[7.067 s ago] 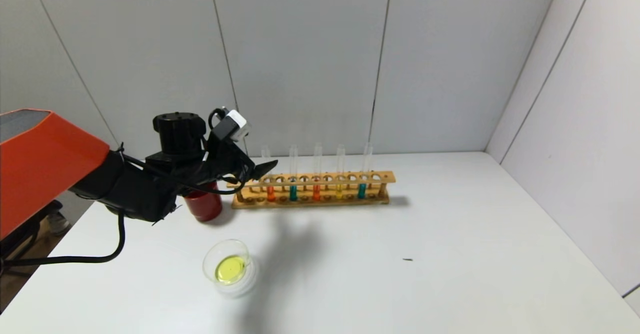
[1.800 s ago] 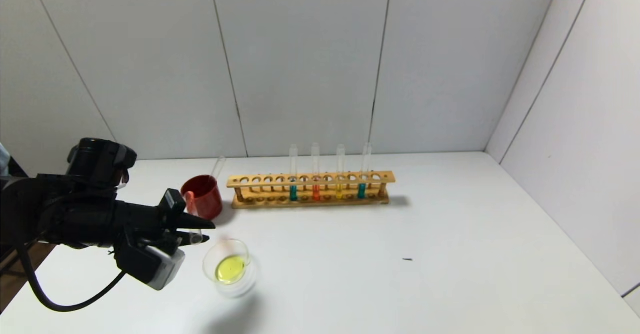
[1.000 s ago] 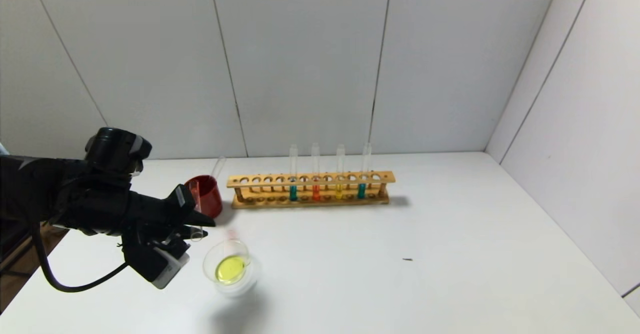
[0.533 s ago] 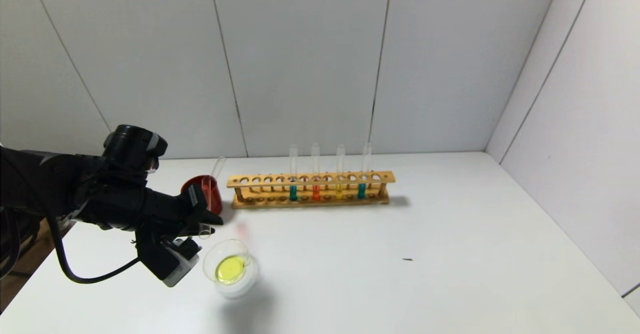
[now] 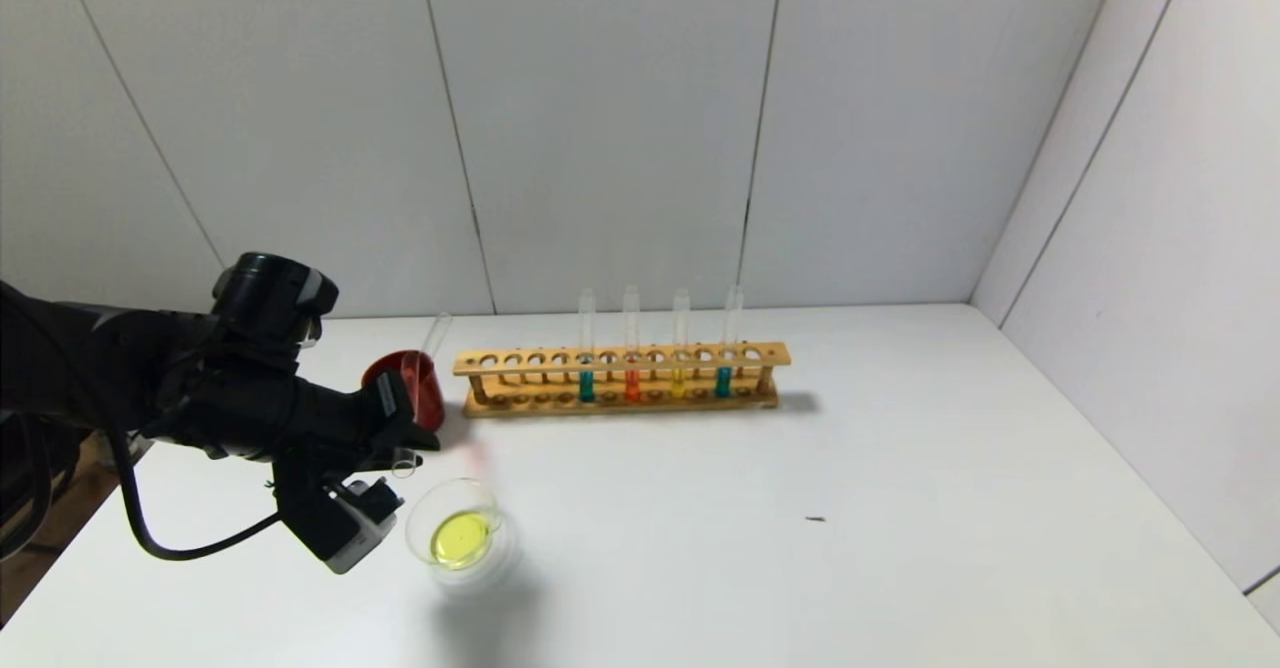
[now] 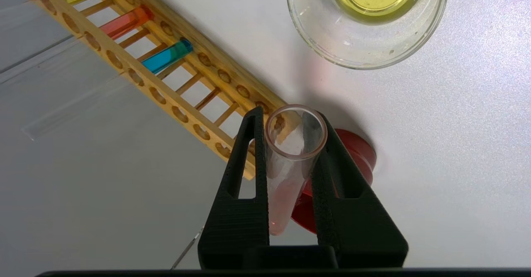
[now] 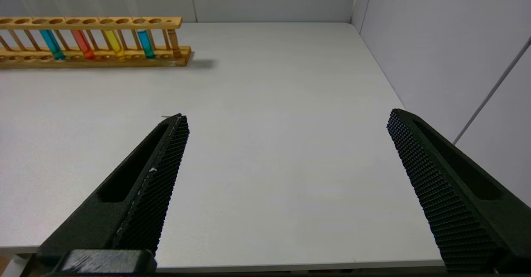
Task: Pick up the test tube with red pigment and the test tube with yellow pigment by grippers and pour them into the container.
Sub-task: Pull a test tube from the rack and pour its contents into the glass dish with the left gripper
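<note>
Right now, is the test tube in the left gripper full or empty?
Nearly empty: the test tube in the left gripper shows only a pinkish-red film inside.

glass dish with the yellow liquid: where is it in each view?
Head view: glass dish on the table, low and left of centre, next to the left gripper.
Left wrist view: dish at the top edge, past the fingers.
Right wrist view: not in it.
Shared landmark: wooden rack.
</note>
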`<state>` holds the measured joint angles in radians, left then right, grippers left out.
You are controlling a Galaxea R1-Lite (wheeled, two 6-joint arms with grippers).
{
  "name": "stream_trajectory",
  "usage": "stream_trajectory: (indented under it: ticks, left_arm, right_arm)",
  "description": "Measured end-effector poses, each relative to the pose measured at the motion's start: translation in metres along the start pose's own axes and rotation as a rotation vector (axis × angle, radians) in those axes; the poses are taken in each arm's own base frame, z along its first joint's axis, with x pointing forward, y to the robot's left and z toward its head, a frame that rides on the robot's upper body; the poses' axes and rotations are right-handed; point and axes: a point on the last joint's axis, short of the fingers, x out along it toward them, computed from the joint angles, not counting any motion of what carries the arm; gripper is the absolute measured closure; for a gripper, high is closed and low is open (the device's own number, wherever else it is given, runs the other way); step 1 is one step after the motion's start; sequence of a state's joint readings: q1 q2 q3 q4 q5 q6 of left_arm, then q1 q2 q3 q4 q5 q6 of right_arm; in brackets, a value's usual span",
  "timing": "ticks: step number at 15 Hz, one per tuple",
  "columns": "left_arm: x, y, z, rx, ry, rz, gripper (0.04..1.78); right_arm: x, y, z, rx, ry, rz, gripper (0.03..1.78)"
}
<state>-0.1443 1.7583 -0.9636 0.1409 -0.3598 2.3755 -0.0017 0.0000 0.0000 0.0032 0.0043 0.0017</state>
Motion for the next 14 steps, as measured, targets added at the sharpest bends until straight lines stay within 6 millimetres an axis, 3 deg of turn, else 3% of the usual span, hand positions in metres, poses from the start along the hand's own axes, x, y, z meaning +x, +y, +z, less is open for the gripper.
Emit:
stream_trajectory:
  ticks: [14]
  left_arm:
    - [0.0111, 0.0014, -0.0053, 0.016, 0.069, -0.051, 1.48]
  right_arm:
    - [0.0000, 0.0000, 0.0000, 0.000, 0.000, 0.000, 0.06]
